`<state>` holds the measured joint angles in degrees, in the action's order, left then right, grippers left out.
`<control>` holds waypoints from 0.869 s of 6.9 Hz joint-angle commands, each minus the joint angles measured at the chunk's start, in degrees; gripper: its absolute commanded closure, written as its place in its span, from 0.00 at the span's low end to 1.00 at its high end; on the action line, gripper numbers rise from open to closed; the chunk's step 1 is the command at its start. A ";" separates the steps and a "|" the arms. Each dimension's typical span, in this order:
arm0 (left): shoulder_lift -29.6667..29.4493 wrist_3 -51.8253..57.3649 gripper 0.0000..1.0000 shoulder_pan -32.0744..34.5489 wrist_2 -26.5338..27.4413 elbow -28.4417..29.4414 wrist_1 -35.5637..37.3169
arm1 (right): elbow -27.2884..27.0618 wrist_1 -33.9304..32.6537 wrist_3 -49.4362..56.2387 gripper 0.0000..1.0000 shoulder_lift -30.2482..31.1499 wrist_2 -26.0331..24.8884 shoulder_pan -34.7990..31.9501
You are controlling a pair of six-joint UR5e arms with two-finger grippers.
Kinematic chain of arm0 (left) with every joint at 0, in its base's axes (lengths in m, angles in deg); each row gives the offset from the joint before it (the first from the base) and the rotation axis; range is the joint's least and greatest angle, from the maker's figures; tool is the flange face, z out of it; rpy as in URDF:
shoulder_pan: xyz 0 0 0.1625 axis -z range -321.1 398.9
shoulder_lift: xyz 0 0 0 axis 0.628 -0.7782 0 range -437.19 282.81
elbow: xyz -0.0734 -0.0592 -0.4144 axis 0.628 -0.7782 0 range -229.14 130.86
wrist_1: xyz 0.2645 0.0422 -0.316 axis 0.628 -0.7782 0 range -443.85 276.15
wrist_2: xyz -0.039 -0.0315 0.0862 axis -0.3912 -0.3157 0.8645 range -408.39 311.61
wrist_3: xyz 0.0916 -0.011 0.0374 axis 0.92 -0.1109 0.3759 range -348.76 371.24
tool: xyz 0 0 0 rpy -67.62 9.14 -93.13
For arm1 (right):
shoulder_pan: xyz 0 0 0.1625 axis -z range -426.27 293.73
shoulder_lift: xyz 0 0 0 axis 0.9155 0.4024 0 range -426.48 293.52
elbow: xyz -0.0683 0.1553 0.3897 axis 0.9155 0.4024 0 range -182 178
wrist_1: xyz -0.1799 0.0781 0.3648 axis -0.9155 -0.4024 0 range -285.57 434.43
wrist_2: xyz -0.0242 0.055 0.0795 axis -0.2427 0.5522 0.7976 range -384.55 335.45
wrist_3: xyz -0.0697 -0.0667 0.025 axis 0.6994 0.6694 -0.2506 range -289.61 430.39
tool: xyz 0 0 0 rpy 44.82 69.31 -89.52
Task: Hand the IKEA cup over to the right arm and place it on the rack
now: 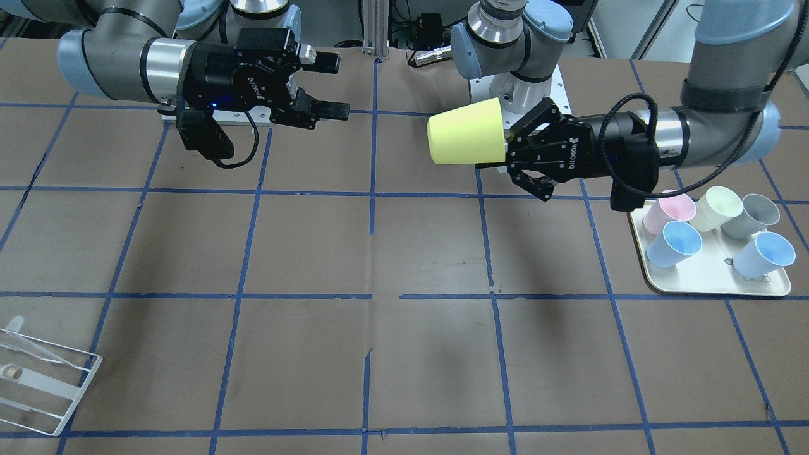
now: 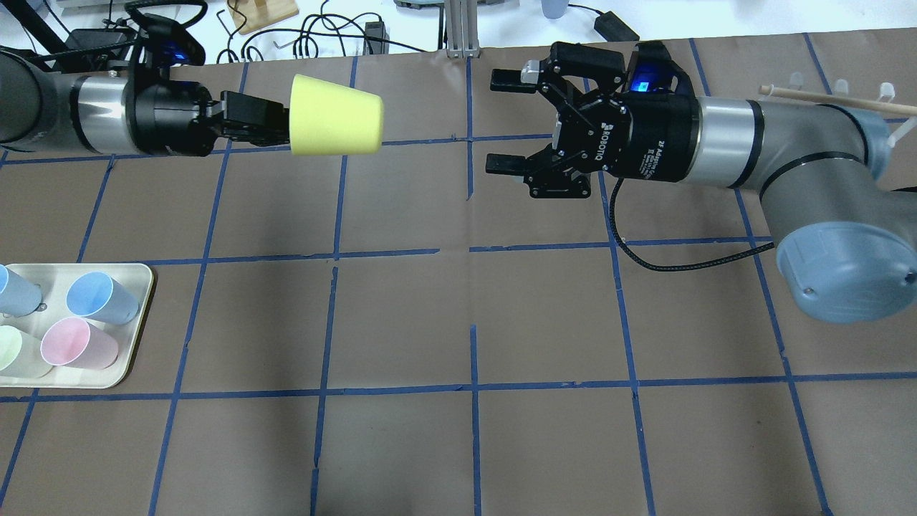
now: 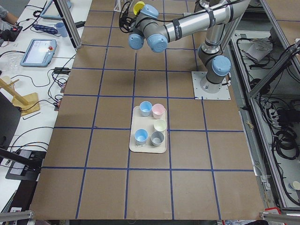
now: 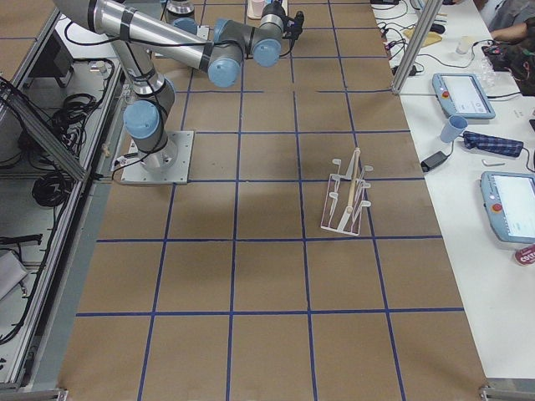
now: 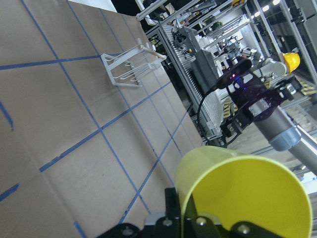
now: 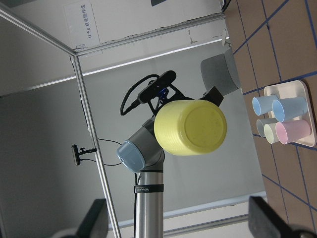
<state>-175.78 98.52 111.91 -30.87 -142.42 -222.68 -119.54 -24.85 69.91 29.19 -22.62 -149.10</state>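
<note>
The bright yellow IKEA cup (image 1: 466, 131) is held lying sideways in the air, base pointing toward the right arm; it also shows in the overhead view (image 2: 335, 115). My left gripper (image 2: 276, 122) is shut on the cup's rim end (image 5: 242, 193). My right gripper (image 2: 499, 122) is open and empty. It faces the cup's base (image 6: 190, 127) at about the same height, with a gap between them. The white wire rack (image 1: 38, 385) stands on the table on the right arm's side, away from both grippers (image 4: 349, 194).
A cream tray (image 1: 714, 278) on the left arm's side holds several pastel cups: two blue, a pink, a pale yellow and a grey one (image 3: 147, 129). Brown paper with blue tape lines covers the table. A black cable (image 2: 680, 261) hangs from the right wrist.
</note>
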 commanded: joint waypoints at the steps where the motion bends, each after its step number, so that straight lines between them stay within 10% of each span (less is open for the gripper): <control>1: 0.42 0.52 1.00 3.36 -8.34 -1.73 -3.02 | 0.21 0.14 -1.10 0.00 -1.09 0.09 -0.05; 6: 0.77 0.52 1.00 9.34 -16.73 -3.75 -3.99 | 0.47 0.05 -4.96 0.00 -1.10 0.27 -0.23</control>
<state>-175.08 99.04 120.84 -47.02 -145.49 -226.15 -119.19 -24.79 66.36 28.10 -22.40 -149.30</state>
